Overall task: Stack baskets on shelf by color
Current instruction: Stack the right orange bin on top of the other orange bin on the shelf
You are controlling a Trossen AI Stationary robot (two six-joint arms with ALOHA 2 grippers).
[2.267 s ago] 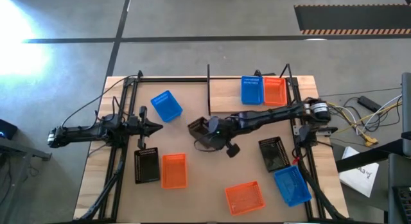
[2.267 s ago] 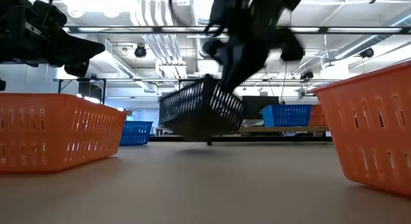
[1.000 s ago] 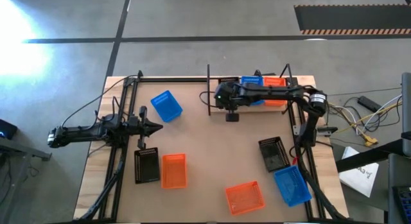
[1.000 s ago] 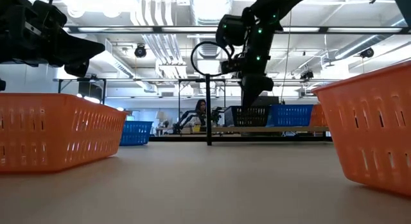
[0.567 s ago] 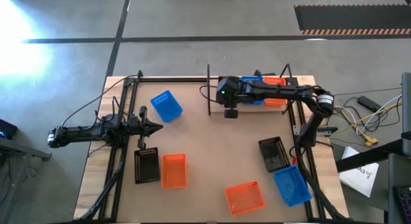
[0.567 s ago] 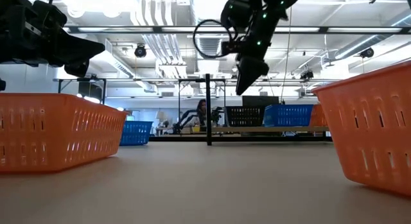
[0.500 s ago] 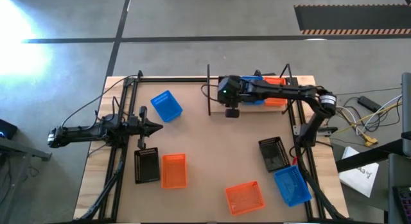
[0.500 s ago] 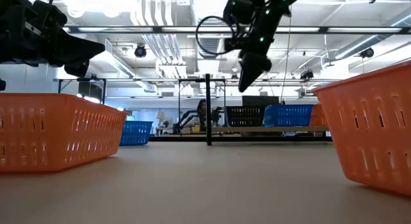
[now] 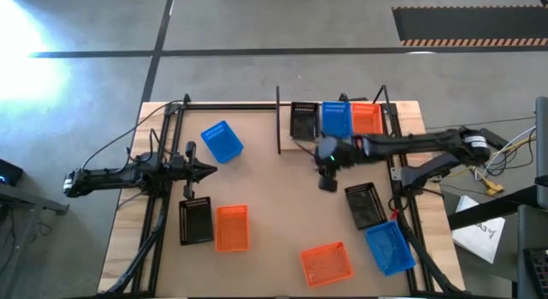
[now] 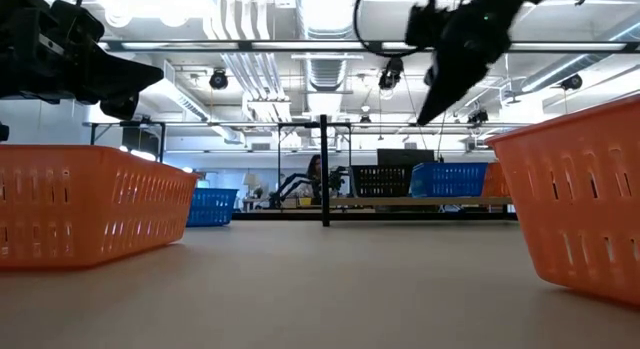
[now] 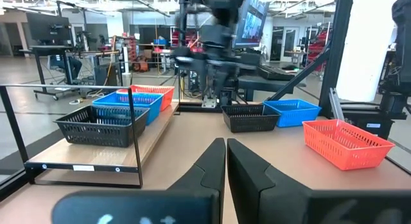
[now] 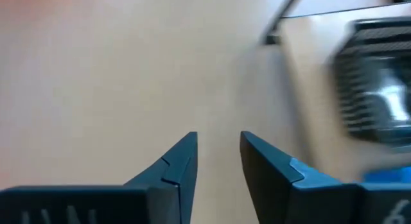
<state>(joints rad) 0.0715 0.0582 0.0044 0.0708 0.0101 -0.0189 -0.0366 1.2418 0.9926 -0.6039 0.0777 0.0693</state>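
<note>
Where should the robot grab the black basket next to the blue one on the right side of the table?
Probably by a long side wall, from straight above. The black basket sits open side up, so one finger can go inside its thin rim and one outside. Its far long wall looks best, as the blue basket sits close at its near end. The right gripper hovers nearby, open.

Right arm carried a black basket from mid-table to the shelf and set it down at the left end of the row, just beside the blue basket, which sits next to the orange basket. Right gripper let go, lifted off the basket, then pulled back off the shelf toward the table middle; it was empty, fingers slightly apart, raised above the tabletop. Black basket stayed put on the shelf after release.
</note>
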